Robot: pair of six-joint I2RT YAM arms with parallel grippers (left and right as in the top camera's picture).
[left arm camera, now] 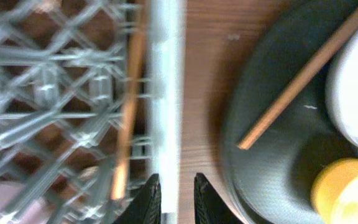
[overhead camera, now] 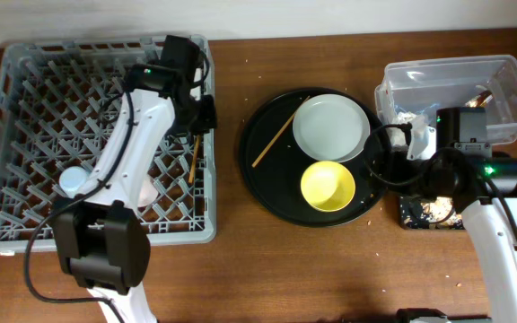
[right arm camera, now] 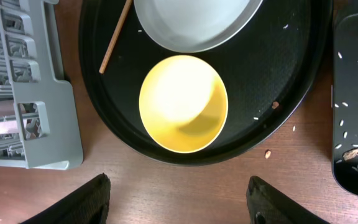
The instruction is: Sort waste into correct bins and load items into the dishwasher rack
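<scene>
Left of the large round black tray [overhead camera: 272,184], on the brown tabletop [overhead camera: 240,269], stands the grey dishwasher rack [overhead camera: 43,117], the biggest thing in view. Right of that tray, off its far side, sits the clear plastic tub [overhead camera: 505,81]. Something brown and something white lie inside it, too hidden by the arm to name. Just beside the round tray's right near edge lies the shallow black tray [right arm camera: 356,93], sprinkled with white grains and holding a tan scrap [right arm camera: 353,153].

On the round tray the pale plate [overhead camera: 330,127] takes the far right part. The yellow bowl [overhead camera: 328,185] stands upright and empty just on the near side of it. A small blue cup [overhead camera: 73,181] sits in the rack, well to the tray's left.

One chopstick [overhead camera: 274,144] lies slanted on the tray's left part, its far end at the plate's rim. The other chopstick [overhead camera: 193,161] lies inside the rack, along the wall that faces the tray.

The left pincer [left arm camera: 174,193] hangs over that same wall with its fingers a little apart and nothing between them; the chopstick lies free just beside it. The right pincer [right arm camera: 179,205] hovers above the round tray's right edge, by the bowl, spread wide and empty.
</scene>
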